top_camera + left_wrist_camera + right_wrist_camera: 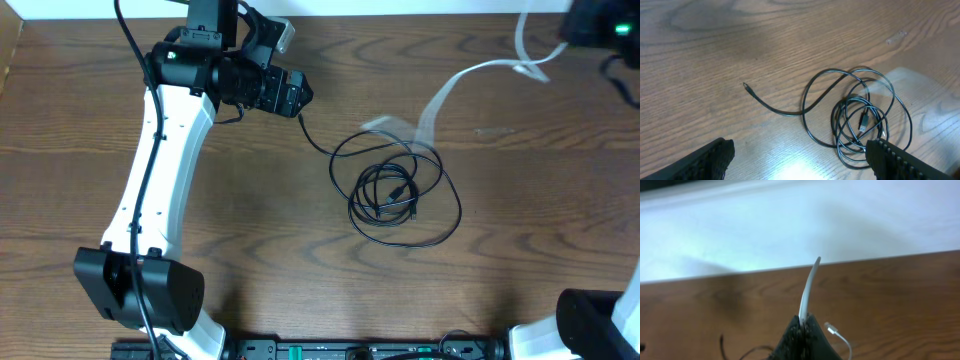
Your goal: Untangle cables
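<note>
A thin black cable (395,195) lies in a loose tangle of loops on the wooden table, its free end trailing toward my left gripper (300,97). In the left wrist view the coil (862,120) lies by the right finger, and the left gripper (800,150) is open and empty above the table. My right gripper (575,35) at the far right corner is shut on a white-grey cable (470,72), which runs blurred down to the black coil. The right wrist view shows the gripper (804,322) pinching the white cable (807,290), with a white plug end (830,327) hanging beside it.
The wooden table (520,260) ends at a white wall or surface along the back (800,225). The left arm's white link and black base (140,290) stand at the front left. The right arm's base (600,320) is at the front right corner.
</note>
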`<state>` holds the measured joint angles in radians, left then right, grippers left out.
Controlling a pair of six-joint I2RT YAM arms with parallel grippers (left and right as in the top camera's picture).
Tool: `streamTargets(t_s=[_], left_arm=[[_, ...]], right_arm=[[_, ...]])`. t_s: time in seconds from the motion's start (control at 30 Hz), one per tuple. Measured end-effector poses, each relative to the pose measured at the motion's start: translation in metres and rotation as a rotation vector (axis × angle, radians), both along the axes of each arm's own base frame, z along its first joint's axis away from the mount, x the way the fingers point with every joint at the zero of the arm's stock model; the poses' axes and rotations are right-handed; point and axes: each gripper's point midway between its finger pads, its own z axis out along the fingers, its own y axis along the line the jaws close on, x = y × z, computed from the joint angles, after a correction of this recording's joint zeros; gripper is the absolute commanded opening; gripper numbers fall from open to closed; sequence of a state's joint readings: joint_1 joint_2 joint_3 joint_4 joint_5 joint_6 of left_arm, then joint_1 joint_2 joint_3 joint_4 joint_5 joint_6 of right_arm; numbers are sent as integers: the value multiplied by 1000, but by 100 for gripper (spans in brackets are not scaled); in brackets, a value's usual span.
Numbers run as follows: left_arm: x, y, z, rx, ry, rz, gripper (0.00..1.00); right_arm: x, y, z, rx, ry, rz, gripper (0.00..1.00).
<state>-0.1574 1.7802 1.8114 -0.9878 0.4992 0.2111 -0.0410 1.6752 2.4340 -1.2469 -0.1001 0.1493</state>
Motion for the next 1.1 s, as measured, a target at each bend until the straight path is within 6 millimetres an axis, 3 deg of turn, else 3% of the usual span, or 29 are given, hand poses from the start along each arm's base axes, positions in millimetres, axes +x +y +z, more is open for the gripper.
streamTargets(t_s=[0.2,0.57,0.67,0.87,1.1], left_arm=[[0,0,0,0,0,0,89],[0,0,0,-1,-2,0,89],[1,-1,1,-8,-5,-4,89],[2,-7,6,-40,-17,-22,89],[1,-8,6,-49,-16,-27,89]], right_arm=[[-21,-48,29,5,-71,-111,1],[-52,-150,4,46,28,-393,1],[-72,-188,-5,78,58,-525,1],[-136,-257,-23,130,129,-868,1],[-180,-294,-31,210,128,-1083,1]])
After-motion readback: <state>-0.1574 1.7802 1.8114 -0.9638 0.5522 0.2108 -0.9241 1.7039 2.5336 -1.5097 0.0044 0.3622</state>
